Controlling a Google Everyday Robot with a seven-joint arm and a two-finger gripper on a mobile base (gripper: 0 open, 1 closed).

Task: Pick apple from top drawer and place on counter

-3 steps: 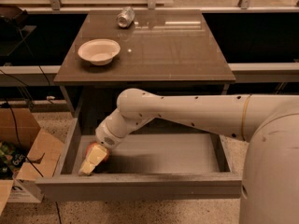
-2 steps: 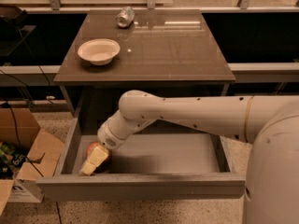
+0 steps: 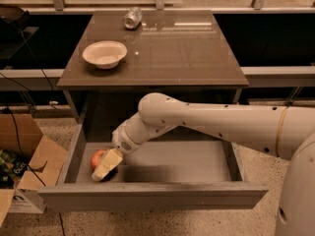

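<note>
The small round red apple (image 3: pixel 97 157) with yellowish patches lies in the left near corner of the wide, shallow grey wood-grain drawer (image 3: pixel 152 195), which is pulled out below the glossy dark brown-grey tabletop (image 3: pixel 172 53). From where I stand, the robot's white jointed arm (image 3: pixel 197 119) reaches down from the right, and its cream-coloured jaws sit low in the drawer, pressed up against the apple's right and near side. The jaws are not closed on the fruit, but I cannot tell whether they are parted.

I'd judge the apple to be light but firm, with a smooth, waxy skin that could slip and a round shape that will roll if nudged. It should stand a fair squeeze, though a hard pinch would bruise it. The best hold looks to be across its widest part, the jaws coming down on either side. The drawer's left wall and front panel sit close by, leaving little room on those sides.

By my count there is one apple, one open drawer and one arm. On the tabletop there is one shallow white bowl (image 3: pixel 104 54) towards the left and one crushed silver can (image 3: pixel 132 18) at the far edge. One open brown cardboard box (image 3: pixel 34 166) stands on the floor to the left.
</note>
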